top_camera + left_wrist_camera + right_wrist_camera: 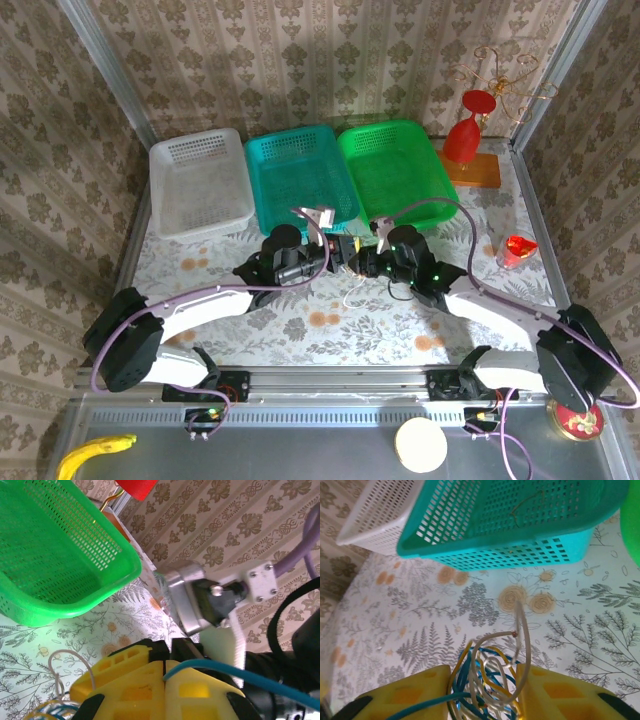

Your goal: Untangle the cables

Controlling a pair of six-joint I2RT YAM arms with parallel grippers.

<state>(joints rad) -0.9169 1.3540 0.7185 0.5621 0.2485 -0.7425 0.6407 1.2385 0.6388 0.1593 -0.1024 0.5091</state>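
At the far left of the flower-printed table (330,335) a white basket (195,142) stands with a teal basket (300,133) just beside it and a green basket (385,127) next along. In the right wrist view a thin brownish wire (524,507) shows through the teal basket's mesh floor. In front of the baskets the two arms meet near the table's middle. The left gripper (163,669) has its yellow fingers (127,680) pressed together, and a blue strand of the cables (240,672) comes out from the seam between them. Just to its right, the right gripper (485,682) has its fingers (555,692) spread either side of the tangle of blue, yellow and pale cream loops, which touches both inner faces. Whether they squeeze it cannot be told. One pale end sticks up out of the tangle over the cloth. Farther right a red goblet (466,135) stands upside down on an orange board (478,170), and a small glass with red inside (517,250) sits near the table's right edge. On the near ledge a red and gold disc (578,422) carries markings too small to read.
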